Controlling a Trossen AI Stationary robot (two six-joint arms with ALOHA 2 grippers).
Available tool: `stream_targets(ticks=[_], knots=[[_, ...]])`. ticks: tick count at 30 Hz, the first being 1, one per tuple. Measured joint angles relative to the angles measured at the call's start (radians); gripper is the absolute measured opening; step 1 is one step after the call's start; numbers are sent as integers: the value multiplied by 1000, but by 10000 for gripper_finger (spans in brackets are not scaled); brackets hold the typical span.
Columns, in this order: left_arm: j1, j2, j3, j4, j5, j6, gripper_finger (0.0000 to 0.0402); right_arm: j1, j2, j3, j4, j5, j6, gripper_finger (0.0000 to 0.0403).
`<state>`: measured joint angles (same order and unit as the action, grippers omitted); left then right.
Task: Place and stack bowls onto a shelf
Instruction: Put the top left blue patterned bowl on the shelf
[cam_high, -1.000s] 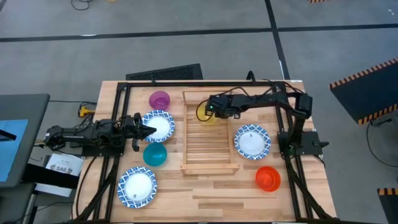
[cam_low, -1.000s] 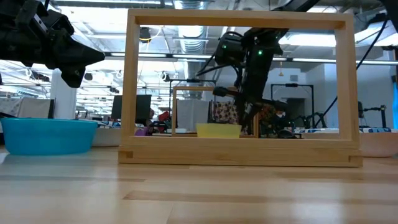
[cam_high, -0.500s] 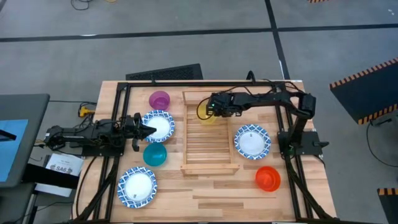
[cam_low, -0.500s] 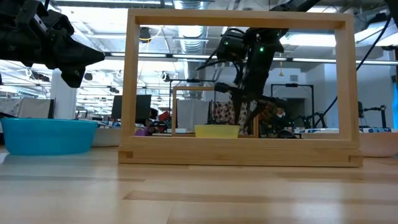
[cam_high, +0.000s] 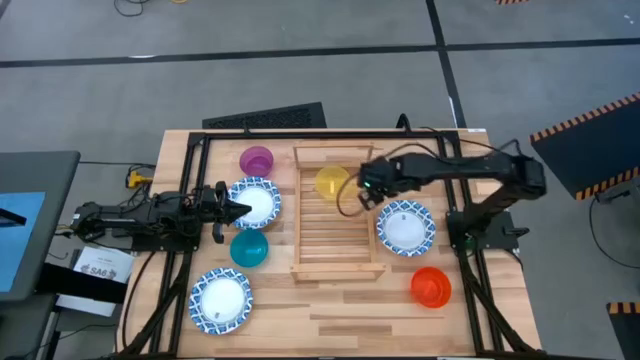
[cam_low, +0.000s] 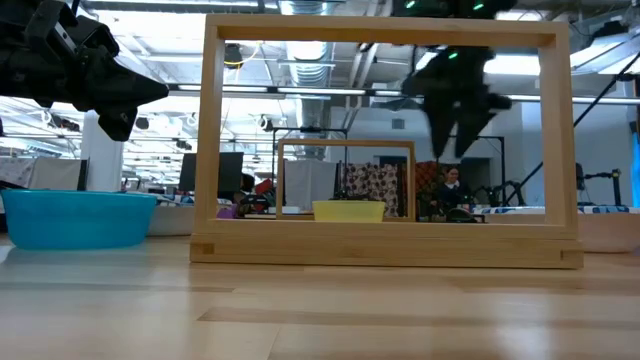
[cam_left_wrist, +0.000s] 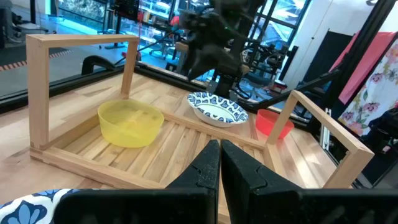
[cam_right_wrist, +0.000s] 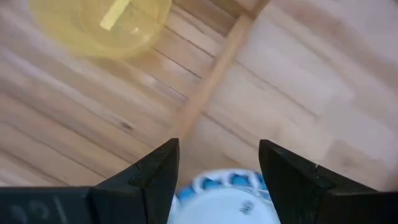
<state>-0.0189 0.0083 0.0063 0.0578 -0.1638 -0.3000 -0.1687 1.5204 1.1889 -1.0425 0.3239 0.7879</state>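
Wooden tabletop (cam_high: 330, 310) carries the slatted shelf (cam_high: 337, 240), where the yellow bowl (cam_high: 332, 183) now sits alone at its far end. The right gripper (cam_high: 366, 192), clamped on that bowl's rim a second ago, has let go, spread its fingers wide and drawn back toward the patterned bowl (cam_high: 405, 226). The left gripper (cam_high: 243, 207) waits shut over another patterned bowl (cam_high: 255, 201).
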Motion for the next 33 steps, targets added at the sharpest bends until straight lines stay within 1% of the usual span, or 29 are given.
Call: stream_targets(ticks=[2,5,9,12,16,19,21,24,26,33], knots=[[0,0,0,0,0,0,0,43,-68,-53,3,13,7,248],[0,0,0,0,0,0,0,107,-181,-177,12,12,77,248],[0,0,0,0,0,0,0,190,-357,-330,58,-19,179,248],[0,0,0,0,0,0,0,254,-489,-399,189,-4,210,248],[0,0,0,0,0,0,0,321,-620,-451,426,74,128,248],[0,0,0,0,0,0,0,349,-667,-461,568,140,15,248],[0,0,0,0,0,0,0,356,-679,-461,630,151,-58,248],[0,0,0,0,0,0,0,358,-677,-462,675,150,-176,248],[0,0,0,0,0,0,0,357,-677,-462,706,149,-196,248],[0,0,0,6,-7,-14,0,358,-678,-462,780,149,-187,248]])
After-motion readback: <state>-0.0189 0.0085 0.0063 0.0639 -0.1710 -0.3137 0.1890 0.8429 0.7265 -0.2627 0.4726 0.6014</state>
